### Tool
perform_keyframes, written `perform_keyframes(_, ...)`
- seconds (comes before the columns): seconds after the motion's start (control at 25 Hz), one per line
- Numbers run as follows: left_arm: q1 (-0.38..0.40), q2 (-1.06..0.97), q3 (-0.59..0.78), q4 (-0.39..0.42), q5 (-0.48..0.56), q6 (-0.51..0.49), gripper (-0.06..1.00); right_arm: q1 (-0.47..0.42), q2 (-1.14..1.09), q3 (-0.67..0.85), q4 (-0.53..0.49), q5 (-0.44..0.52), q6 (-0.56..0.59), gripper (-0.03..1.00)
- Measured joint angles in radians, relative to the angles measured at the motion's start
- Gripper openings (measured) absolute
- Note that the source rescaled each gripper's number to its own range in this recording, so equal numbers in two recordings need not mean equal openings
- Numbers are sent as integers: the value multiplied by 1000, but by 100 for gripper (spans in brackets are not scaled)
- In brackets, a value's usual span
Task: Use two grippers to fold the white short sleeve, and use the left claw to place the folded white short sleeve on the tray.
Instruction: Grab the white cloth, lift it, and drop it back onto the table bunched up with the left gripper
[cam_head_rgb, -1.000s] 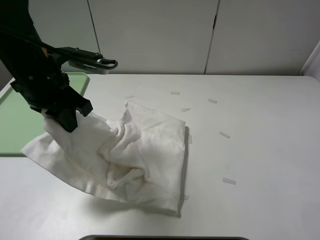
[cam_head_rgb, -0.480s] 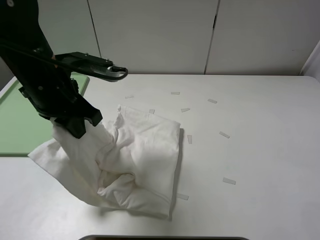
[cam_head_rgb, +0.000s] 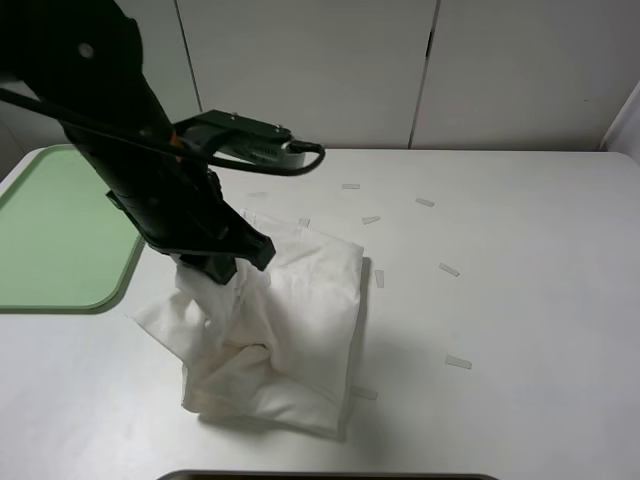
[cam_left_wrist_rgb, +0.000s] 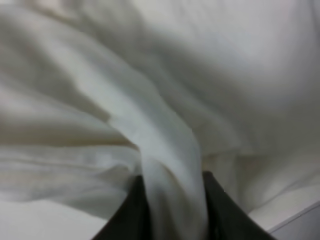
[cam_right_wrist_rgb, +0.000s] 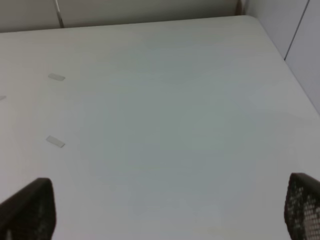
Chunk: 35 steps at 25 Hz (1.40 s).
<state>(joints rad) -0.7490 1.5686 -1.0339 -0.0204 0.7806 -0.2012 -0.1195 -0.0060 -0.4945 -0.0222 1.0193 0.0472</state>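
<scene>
The white short sleeve (cam_head_rgb: 285, 320) lies bunched on the white table, in the middle of the exterior high view. My left claw (cam_head_rgb: 218, 268) is shut on a fold of its left part and holds that fold lifted over the rest of the shirt. In the left wrist view the white short sleeve (cam_left_wrist_rgb: 165, 120) fills the frame, with a strip of it pinched between the two black fingers (cam_left_wrist_rgb: 222, 210). The pale green tray (cam_head_rgb: 55, 230) lies at the table's left edge, left of the arm. My right gripper (cam_right_wrist_rgb: 170, 210) stands wide open over bare table; the exterior high view does not show it.
Several small whitish tape strips (cam_head_rgb: 449, 269) are scattered on the table behind and right of the shirt, one (cam_head_rgb: 458, 362) near the front right. White cabinet doors (cam_head_rgb: 420, 70) back the table. A dark edge (cam_head_rgb: 330, 476) shows at the front of the exterior high view.
My left arm has swung right, away from over the tray, carrying the gripped cloth over the shirt. The shirt's left flap has folded inward and the pile has narrowed.
</scene>
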Motion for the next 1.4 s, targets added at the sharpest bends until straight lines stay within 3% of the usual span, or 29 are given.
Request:
perform_keyframes(0.28, -91, 106, 1, -11, -135, -42, 17, 0, 0, 0, 0, 0, 0, 100)
perform_keyframes(0.52, -149, 184, 1, -79, -280, -45, 17, 0, 0, 0, 0, 0, 0, 100)
perform_keyframes(0.72, -168, 200, 1, -95, -330, -45, 19, 0, 0, 0, 0, 0, 0, 100)
perform_keyframes(0.84, -170, 206, 1, -124, -366, -45, 50, 0, 0, 0, 0, 0, 0, 100)
perform_keyframes(0.92, -170, 206, 1, -126, -387, -43, 83, 0, 0, 0, 0, 0, 0, 100)
perform_keyframes(0.96, -170, 206, 1, -126, -395, -39, 88, 0, 0, 0, 0, 0, 0, 100)
perform_keyframes(1.16, -170, 206, 1, -126, -401, -37, 97, 0, 0, 0, 0, 0, 0, 100)
perform_keyframes(1.4, -170, 136, -65, -104, -297, -34, 100, 0, 0, 0, 0, 0, 0, 100)
